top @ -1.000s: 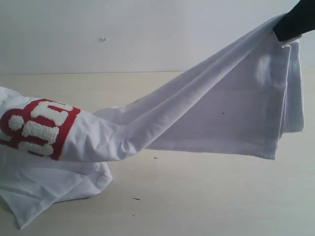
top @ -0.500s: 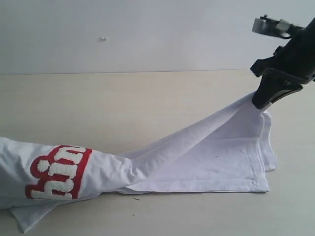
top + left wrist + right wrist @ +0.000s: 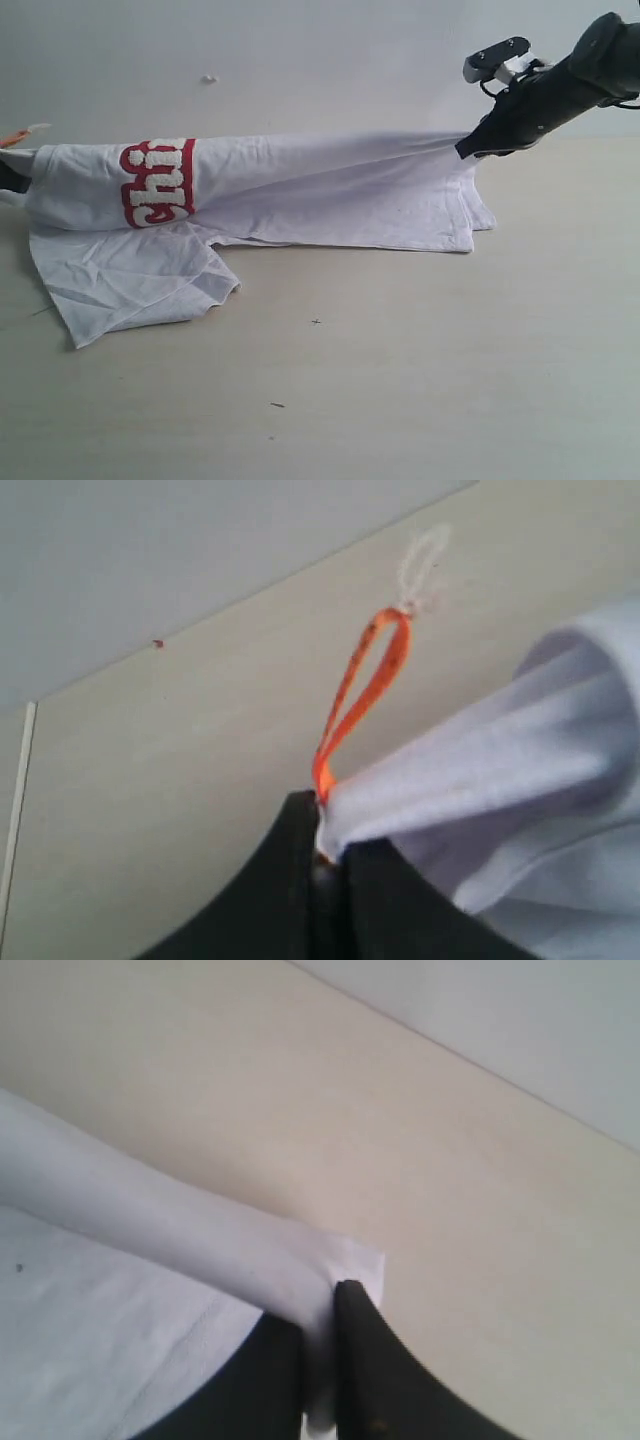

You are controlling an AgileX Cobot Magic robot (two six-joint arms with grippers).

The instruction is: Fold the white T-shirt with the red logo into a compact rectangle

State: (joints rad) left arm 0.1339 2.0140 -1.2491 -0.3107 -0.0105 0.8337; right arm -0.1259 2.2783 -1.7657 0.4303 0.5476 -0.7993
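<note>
The white T-shirt (image 3: 320,185) stretches in a long band across the far part of the table, pulled taut between both grippers. Its red logo (image 3: 158,183) with white letters shows near the left end. One sleeve (image 3: 130,280) lies spread on the table below the logo. My left gripper (image 3: 12,178) at the far left edge is shut on the collar end (image 3: 400,800), where the orange neck tag (image 3: 362,695) loops out. My right gripper (image 3: 470,150) is shut on the hem corner (image 3: 310,1280). The fingers (image 3: 365,1360) pinch the white cloth between them.
The pale wooden table (image 3: 400,380) runs wide in front of the shirt. A white wall (image 3: 300,60) stands behind its far edge. Small dark specks (image 3: 277,404) lie on the table near the front.
Both grippers carried the shirt away toward the far side of the table and pulled it out straight. The hem end dropped from high at the right, and the logo moved up and back.
</note>
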